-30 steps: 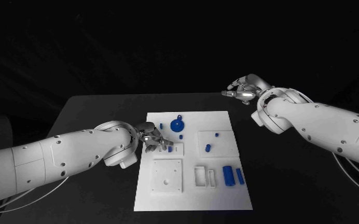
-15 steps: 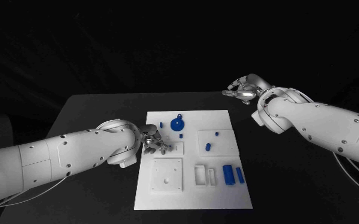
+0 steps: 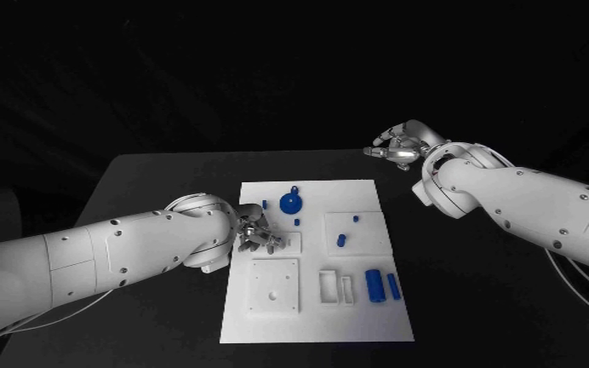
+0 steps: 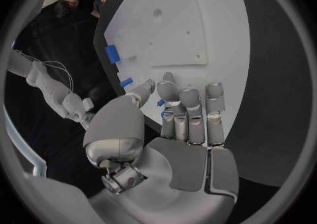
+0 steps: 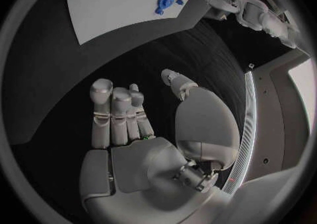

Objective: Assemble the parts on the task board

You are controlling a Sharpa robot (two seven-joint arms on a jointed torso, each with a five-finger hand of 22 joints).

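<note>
since the earlier frame only the left hand (image 3: 254, 235) edged along the task board (image 3: 317, 317), fingers apart over a small blue peg (image 4: 160, 102), holding nothing. that peg lay just beyond its fingertips; the right hand (image 3: 399, 146), loosely spread and unladen, hung well off the board

We see our left hand (image 3: 254, 236) over the task board's (image 3: 319, 317) left edge — right hand (image 3: 399, 146) well behind it

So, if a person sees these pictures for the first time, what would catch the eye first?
Probably the white task board in the middle of the black table, dotted with small blue parts. Next, the left hand at the board's left edge, its fingers bent down over the small parts there. The right hand hangs open, far back and clear of the board.
</note>
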